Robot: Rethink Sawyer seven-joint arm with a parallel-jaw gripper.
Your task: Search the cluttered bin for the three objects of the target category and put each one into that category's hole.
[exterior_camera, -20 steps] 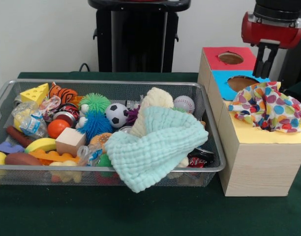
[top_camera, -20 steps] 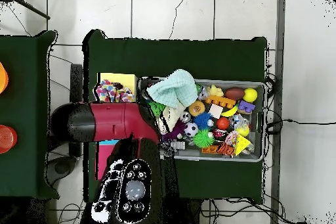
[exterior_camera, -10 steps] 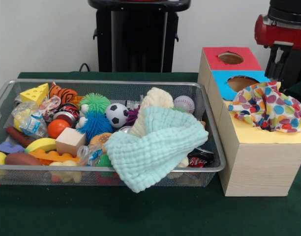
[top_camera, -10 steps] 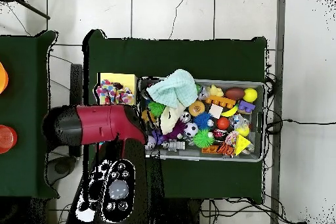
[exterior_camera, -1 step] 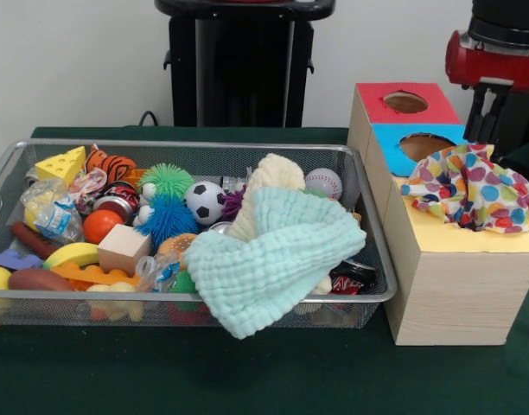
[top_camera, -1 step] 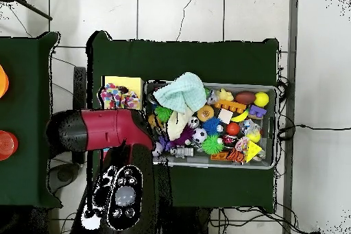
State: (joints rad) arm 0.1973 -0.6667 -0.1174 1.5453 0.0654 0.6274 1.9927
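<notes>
On the green desk (exterior_camera, -1 step: 92,372) sit one wire bin (exterior_camera, -1 step: 368,225) and one three-holed box (exterior_camera, -1 step: 446,285); both views show the arm's casing (top_camera, -1 step: 103,130). The tool (exterior_camera, -1 step: 487,117) is visible and empty, whether open or closed unclear.

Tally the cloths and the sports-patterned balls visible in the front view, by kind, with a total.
Cloths: 3 (mint cloth and cream cloth in the bin, polka-dot cloth on the box)
Sports-patterned balls: 2 (soccer ball, baseball)
Total: 5
</notes>
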